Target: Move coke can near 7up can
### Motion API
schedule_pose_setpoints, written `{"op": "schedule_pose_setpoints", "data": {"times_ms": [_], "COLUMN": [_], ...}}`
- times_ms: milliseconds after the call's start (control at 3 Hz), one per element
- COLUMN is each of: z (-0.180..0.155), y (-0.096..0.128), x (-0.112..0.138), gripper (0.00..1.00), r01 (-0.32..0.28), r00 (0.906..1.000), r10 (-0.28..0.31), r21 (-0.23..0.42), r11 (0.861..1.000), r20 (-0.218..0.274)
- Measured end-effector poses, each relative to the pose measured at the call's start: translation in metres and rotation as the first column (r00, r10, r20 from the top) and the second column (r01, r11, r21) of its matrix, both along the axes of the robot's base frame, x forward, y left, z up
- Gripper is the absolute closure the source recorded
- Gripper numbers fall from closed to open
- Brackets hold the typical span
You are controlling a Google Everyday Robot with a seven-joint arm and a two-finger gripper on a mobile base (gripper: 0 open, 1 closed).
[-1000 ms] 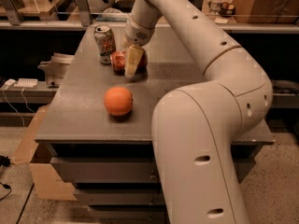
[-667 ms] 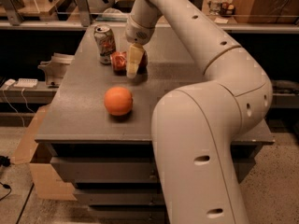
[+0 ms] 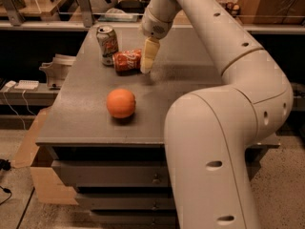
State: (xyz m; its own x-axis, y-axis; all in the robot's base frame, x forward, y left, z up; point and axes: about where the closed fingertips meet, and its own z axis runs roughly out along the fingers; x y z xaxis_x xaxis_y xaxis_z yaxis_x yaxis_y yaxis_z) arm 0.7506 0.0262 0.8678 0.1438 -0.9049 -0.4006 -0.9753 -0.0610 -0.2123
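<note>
Little has changed in the last second. The gripper point(image 3: 147, 63) has shifted slightly to the right, uncovering more of the coke can point(image 3: 127, 61), whose left end has not moved. That reads to me as the placing step ending, since the red can already lies just beside the 7up can point(image 3: 107, 43) at the far left of the worktop point(image 3: 81, 109). I cannot tell whether the two cans touch. The gripper sits at the can's right end, and it is open, not clamped on the can. The coke can lies on its side, red with white script and a little crumpled, while the pale can stands upright. An orange point(image 3: 121, 103) rests well apart, nearer the front edge.
</note>
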Motion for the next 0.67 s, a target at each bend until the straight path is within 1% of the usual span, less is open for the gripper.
{"op": "schedule_pose_setpoints", "data": {"times_ms": [333, 667], "z": [0.0119, 0.0116], "y": [-0.0472, -0.047], "x": [0.0087, 0.009], "gripper": [0.0, 0.0], "r01": [0.076, 0.076], "r00": [0.9965, 0.9965], "r10": [-0.077, -0.077], "r21": [0.014, 0.014], "r11": [0.997, 0.997], "r20": [0.034, 0.034]}}
